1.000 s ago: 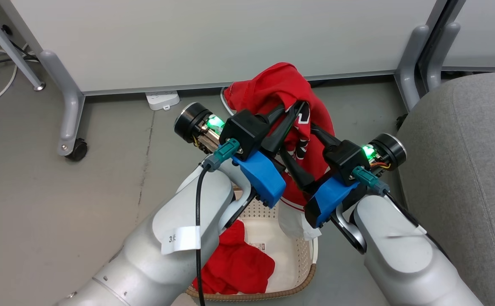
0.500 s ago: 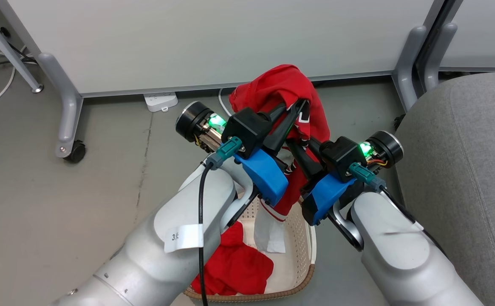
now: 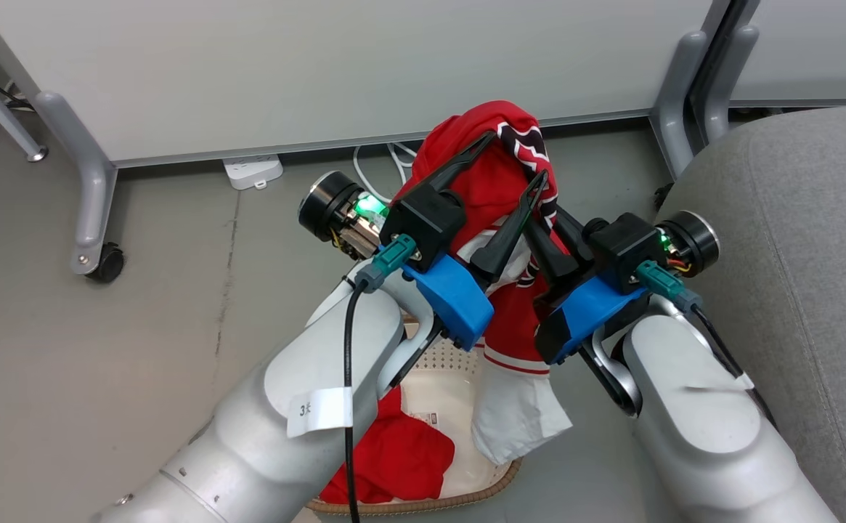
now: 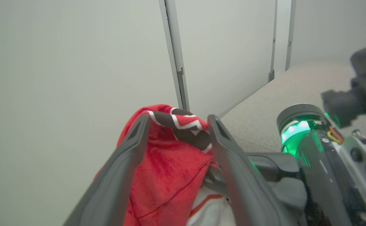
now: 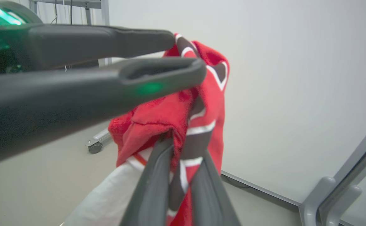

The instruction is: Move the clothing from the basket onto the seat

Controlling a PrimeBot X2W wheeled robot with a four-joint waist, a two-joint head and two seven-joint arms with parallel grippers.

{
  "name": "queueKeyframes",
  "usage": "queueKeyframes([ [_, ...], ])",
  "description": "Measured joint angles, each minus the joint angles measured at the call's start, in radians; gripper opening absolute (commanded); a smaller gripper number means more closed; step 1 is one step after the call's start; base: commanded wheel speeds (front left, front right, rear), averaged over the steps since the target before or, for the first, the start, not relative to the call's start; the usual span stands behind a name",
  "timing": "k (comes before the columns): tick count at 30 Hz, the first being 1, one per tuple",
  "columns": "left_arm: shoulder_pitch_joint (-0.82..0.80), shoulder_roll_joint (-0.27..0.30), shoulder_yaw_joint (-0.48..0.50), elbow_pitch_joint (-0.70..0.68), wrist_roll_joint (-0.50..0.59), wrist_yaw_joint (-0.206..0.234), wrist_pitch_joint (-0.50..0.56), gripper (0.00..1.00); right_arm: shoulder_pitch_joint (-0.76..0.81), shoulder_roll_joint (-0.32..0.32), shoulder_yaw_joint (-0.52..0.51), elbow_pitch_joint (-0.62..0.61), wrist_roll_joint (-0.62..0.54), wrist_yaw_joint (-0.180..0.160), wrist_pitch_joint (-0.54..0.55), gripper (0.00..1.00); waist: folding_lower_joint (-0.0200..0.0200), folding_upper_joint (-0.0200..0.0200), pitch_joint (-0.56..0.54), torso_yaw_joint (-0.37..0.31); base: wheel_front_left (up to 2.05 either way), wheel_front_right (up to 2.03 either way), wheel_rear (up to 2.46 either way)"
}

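Currently the jersey (image 3: 488, 181) hangs in the air above the basket (image 3: 423, 503), with its white part low across the right rim, in front of the pale partition panel (image 3: 357, 73). The left gripper (image 4: 178, 119) has its fingers spread wide; the red cloth with the black-and-white lettering lies between and over them, draped but not clamped. The right gripper (image 5: 183, 147) has its fingers pressed together on a bunched fold of the jersey, which we read as the only real grip. The jersey's white part dangles low, over the basket's far right corner. A second red garment (image 3: 401, 457) lies on the basket bottom at the near left. The seat (image 3: 793, 254) stands to the right, just beside the right arm, with nothing on the part we see. We judge the step to be the carry across to the seat on the right arm alone. Risks we note: the cloth could catch on a spread left finger and be pulled out of the right pinch, since that pinch takes only a narrow fold. The hanging white part could also drag on the basket rim and shift the basket, or fall short onto the floor.
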Motion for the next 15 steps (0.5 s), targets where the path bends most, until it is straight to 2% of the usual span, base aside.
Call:
queueKeyframes([
  [6, 0.015, 0.000, 0.010, -0.003, 0.014, 0.001, -0.001, 1.00, 0.020, -0.010, -0.062, -0.036, 0.001, 0.000, 0.000, 0.00, 0.0000, 0.0000, 0.009, -0.041, 0.00, 0.00, 0.00],
  [15, 0.058, 0.026, 0.016, -0.038, 0.067, -0.004, -0.001, 1.00, 0.059, -0.030, -0.183, -0.135, 0.002, 0.000, 0.000, 0.00, 0.0000, 0.0000, 0.035, -0.153, 0.00, 0.00, 0.00],
])
